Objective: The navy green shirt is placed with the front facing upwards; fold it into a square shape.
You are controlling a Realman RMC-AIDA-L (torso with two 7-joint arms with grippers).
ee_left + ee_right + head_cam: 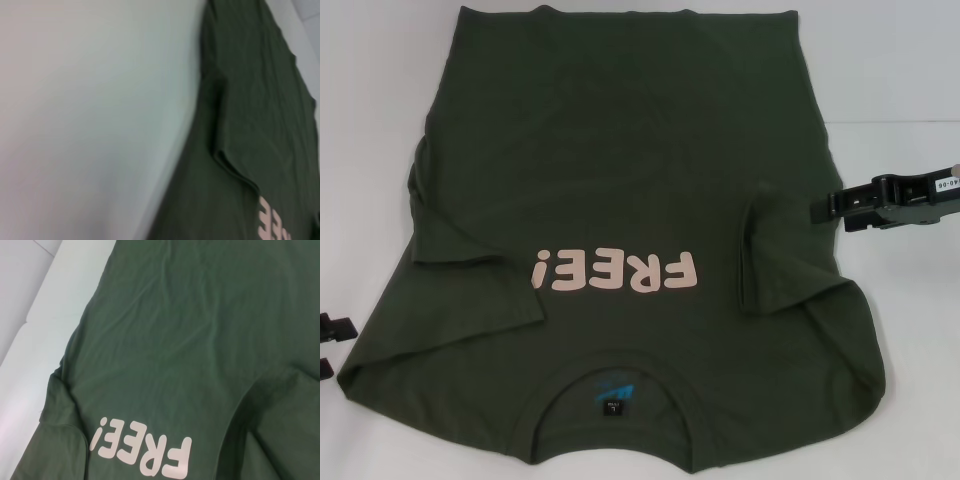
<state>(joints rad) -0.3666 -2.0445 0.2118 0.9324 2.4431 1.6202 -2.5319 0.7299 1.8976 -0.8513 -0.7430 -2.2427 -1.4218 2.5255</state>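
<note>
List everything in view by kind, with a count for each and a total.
Navy green shirt, front up with pink lettering: 1
Robot grippers: 2, the right gripper over the shirt's edge, the left gripper at the table's near-left edge
White table: 1
Total: 4
</note>
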